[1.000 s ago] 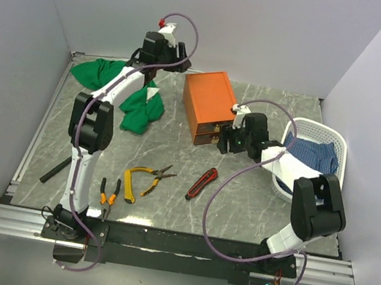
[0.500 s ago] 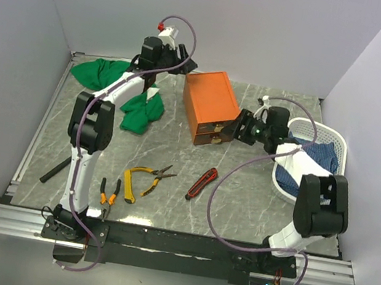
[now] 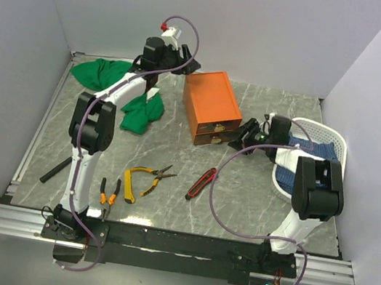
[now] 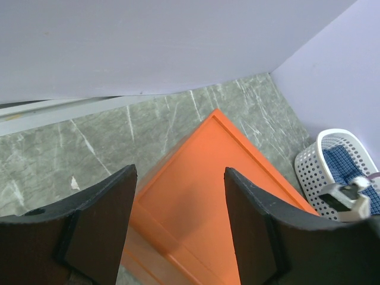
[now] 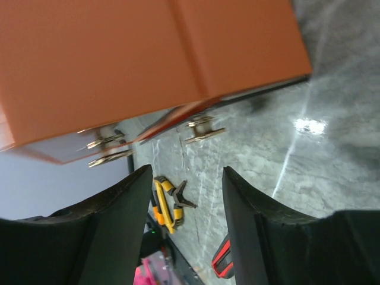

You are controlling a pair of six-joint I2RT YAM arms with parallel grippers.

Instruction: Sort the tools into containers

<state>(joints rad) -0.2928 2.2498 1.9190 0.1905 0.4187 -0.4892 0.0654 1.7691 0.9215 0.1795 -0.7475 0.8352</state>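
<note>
The orange box [image 3: 211, 100] stands at mid-table, its two drawers [image 3: 214, 133] facing the near edge, metal handles [image 5: 203, 129] showing. My left gripper [image 3: 181, 62] hovers open over the box's far left corner; the orange box lid [image 4: 225, 196] shows between its fingers [image 4: 101, 225]. My right gripper [image 3: 246, 133] sits low, just right of the drawer fronts, open and empty. On the table lie yellow-handled pliers [image 3: 144, 177], orange-black pliers [image 3: 109, 191], a red-black utility knife [image 3: 202, 183] and a black-handled hammer [image 3: 56, 170]. The right wrist view also catches the yellow pliers [image 5: 169, 205] and knife [image 5: 222, 262].
Green cloths [image 3: 123, 86] lie left of the box. A white basket [image 3: 325, 131] with blue checked cloth stands at the right, close behind my right arm. Walls close in the table on three sides.
My right gripper turned roughly in place, low beside the drawers' right end, its jaws narrowing somewhat. The left gripper shifted slightly over the box's far corner.
</note>
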